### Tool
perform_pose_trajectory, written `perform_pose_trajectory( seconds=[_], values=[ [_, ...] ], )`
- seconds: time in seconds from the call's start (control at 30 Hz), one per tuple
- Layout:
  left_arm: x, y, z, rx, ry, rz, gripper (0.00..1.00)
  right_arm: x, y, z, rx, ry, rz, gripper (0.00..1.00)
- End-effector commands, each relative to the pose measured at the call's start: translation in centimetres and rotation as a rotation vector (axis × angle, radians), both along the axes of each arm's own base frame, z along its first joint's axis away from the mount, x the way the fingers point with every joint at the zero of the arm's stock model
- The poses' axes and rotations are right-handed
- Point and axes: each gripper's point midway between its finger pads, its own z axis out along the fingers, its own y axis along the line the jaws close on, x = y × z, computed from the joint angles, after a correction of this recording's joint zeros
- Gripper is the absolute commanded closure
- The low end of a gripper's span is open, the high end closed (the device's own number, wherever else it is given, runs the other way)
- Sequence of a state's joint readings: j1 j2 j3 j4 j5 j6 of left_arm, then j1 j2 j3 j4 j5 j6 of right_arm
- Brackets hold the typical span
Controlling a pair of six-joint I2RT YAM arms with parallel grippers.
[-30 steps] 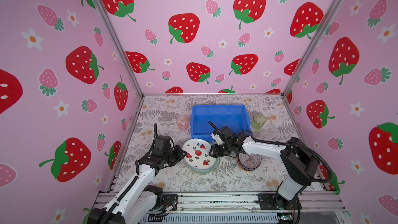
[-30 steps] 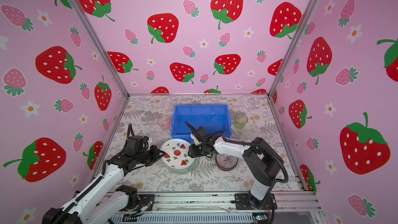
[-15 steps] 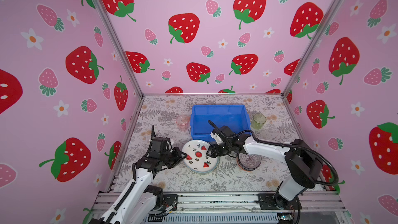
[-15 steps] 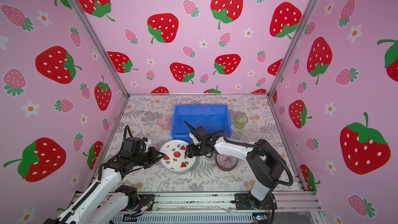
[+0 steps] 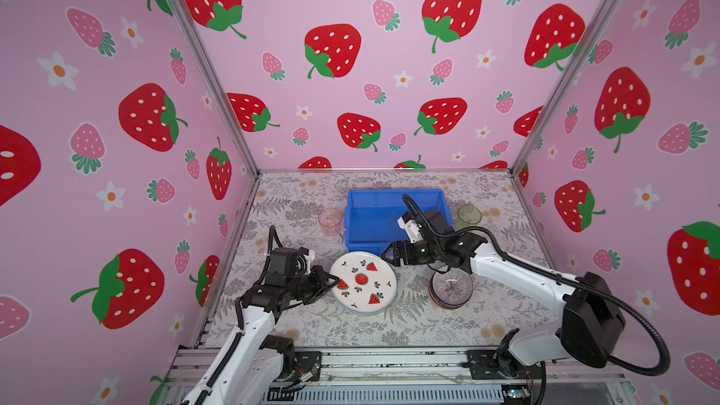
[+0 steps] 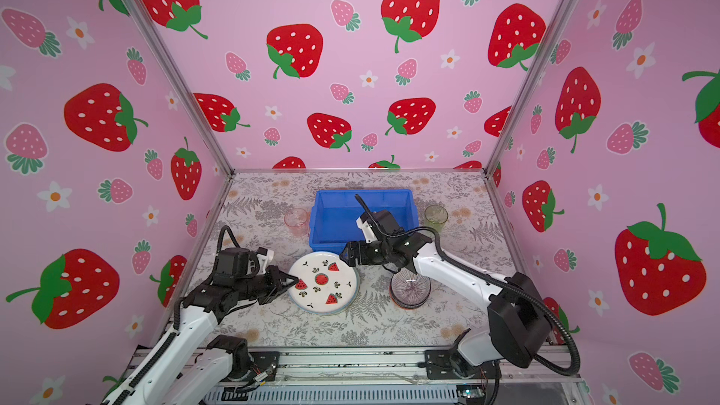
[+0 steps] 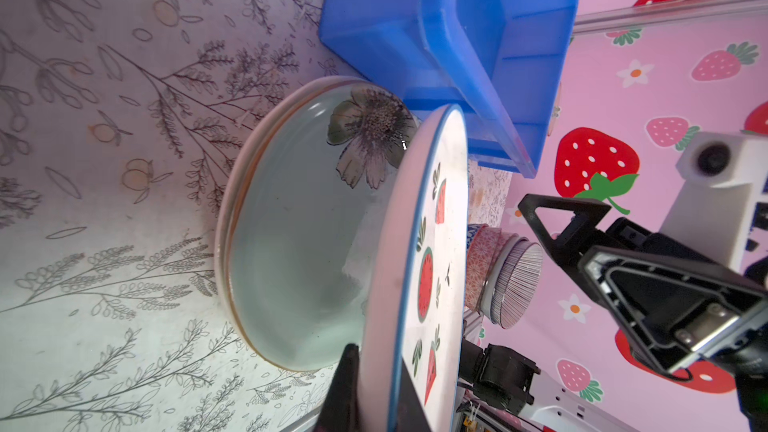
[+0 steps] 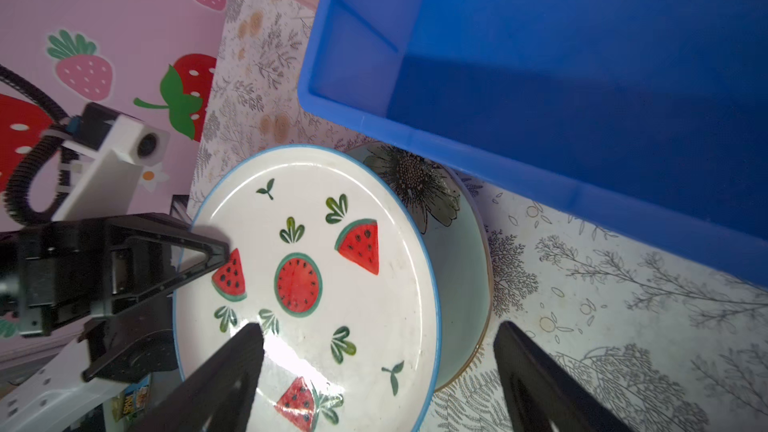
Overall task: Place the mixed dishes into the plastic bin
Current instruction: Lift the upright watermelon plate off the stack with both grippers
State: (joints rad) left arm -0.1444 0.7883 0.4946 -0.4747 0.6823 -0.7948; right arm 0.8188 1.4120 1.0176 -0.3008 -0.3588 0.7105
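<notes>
The watermelon-print plate is tilted, its left side raised off the pale green flowered plate beneath it. My left gripper is shut on that plate's left rim. Over the plate's right edge, just in front of the blue plastic bin, my right gripper hangs open and holds nothing. The bin has nothing in it. A stack of small bowls, purple-striped on top, stands to the right of the plates.
A pink tumbler stands by the bin's left wall and a green tumbler by its right wall. Pink strawberry walls close in the table on three sides. The right forearm reaches over the bowl stack.
My right gripper's jaws have spread wide and no longer touch the plate's right edge. The left gripper has kept its hold on the left rim and shifted slightly.
</notes>
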Motion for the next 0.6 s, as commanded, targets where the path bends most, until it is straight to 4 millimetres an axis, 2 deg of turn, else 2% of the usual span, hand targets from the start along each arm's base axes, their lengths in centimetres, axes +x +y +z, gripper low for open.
perform_pose_trajectory(
  seconds=[0.0,0.2,0.57],
  values=[
    [1.0,-2.0,6.5,-0.122,-0.197,-0.119,1.00,-0.8,-1.3,1.1,0.051,0.042,0.010,0.11],
    [1.8,-2.5,8.7,-0.168,-0.259,-0.139,1.00,-1.7,-2.5,2.0,0.134,0.077,0.043,0.14],
    [5.2,-3.1,11.7,-0.219,-0.364,-0.122,1.00,-2.3,-2.4,3.1,0.246,0.093,0.084,0.20]
  ],
)
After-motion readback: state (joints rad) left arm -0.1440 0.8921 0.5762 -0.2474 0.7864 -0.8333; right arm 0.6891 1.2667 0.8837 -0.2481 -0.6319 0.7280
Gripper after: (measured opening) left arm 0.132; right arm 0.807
